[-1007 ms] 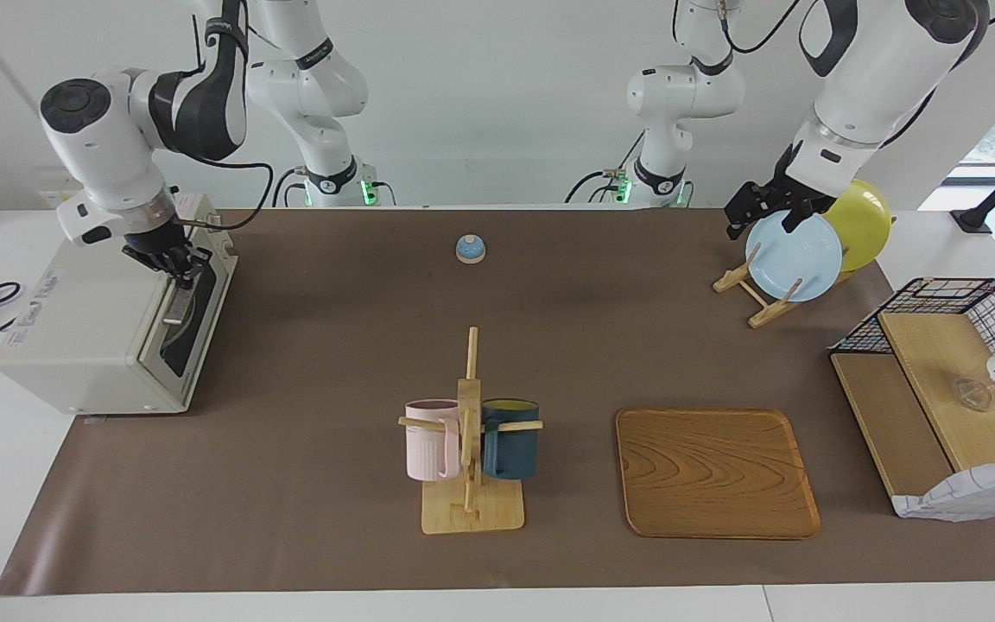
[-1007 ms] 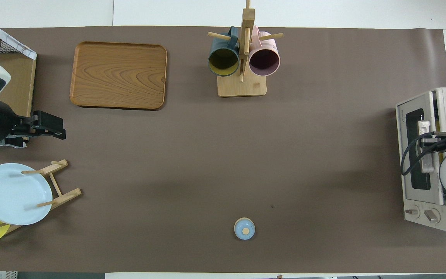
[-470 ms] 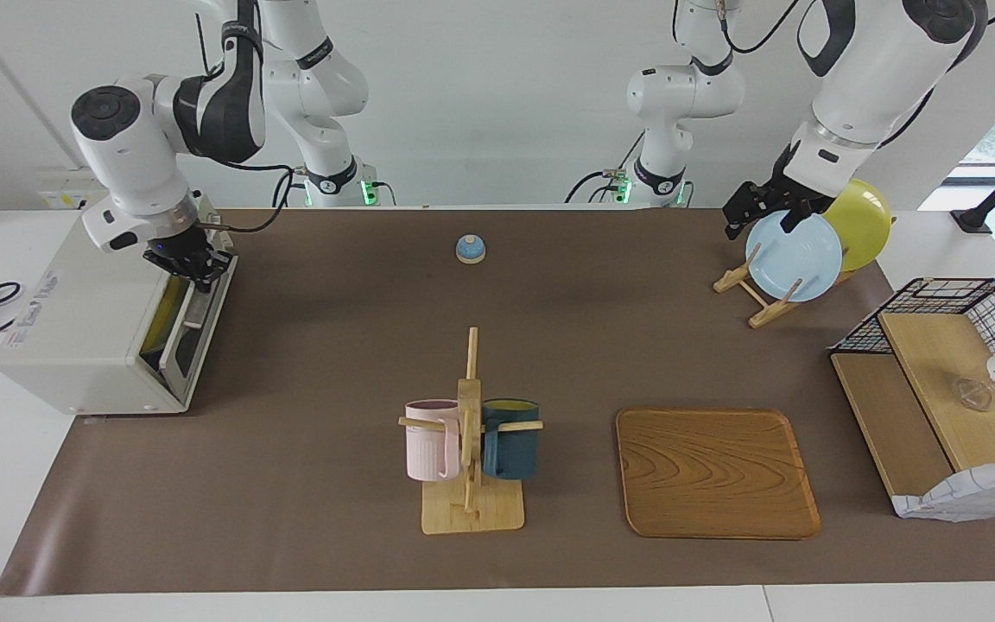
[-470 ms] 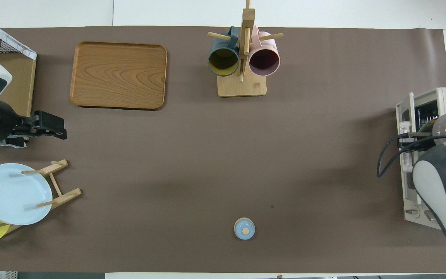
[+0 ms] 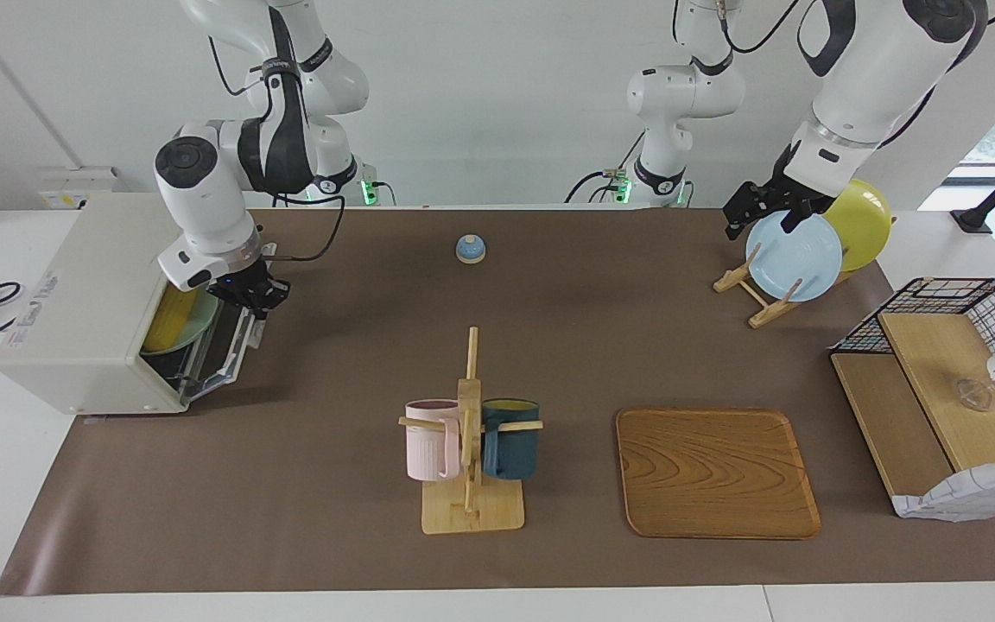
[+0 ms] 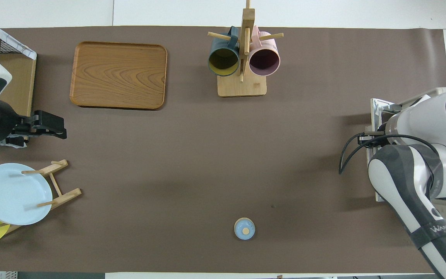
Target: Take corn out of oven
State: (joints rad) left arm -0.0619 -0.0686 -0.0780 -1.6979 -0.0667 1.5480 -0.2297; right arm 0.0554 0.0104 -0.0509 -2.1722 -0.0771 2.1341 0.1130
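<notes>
We see the right gripper hooked on the oven door's handle; slipping off would let the half-lowered door drop, jolting the corn inside

Table (brown-covered) bearing oven, tray.

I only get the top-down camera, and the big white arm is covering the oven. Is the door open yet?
Observer: Yes. From the facing camera, the oven door is tilted partly down, and the right gripper is shut at its top edge.
Child: Can you see the corn?
Observer: Something yellow, likely the corn, lies inside the oven on a pale plate.
</notes>
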